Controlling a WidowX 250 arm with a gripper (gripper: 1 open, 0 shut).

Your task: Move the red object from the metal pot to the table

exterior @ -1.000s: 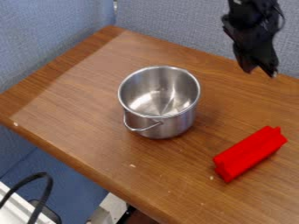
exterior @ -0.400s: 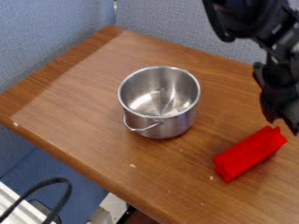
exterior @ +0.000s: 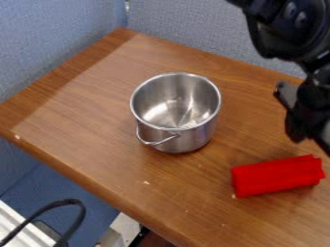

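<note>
The red object (exterior: pixel 277 177) lies flat on the table (exterior: pixel 77 96), right of the metal pot and toward the front right, its long side almost level. The metal pot (exterior: pixel 177 111) stands upright mid-table with nothing inside and its wire handle hanging toward the front. My black gripper (exterior: pixel 314 138) hangs at the right edge of the view, just above the block's far right end. Its fingers look shut and hold nothing. Whether the tips touch the block I cannot tell.
A blue fabric wall (exterior: pixel 65 29) backs the table on the left and rear. A black cable (exterior: pixel 39 227) loops below the table's front-left edge. The rounded table edge runs diagonally along the front left, well away from the red block.
The gripper came down from the upper right to beside the red block. The block turned from a diagonal lie to nearly level and shifted slightly forward. The pot stayed put.
</note>
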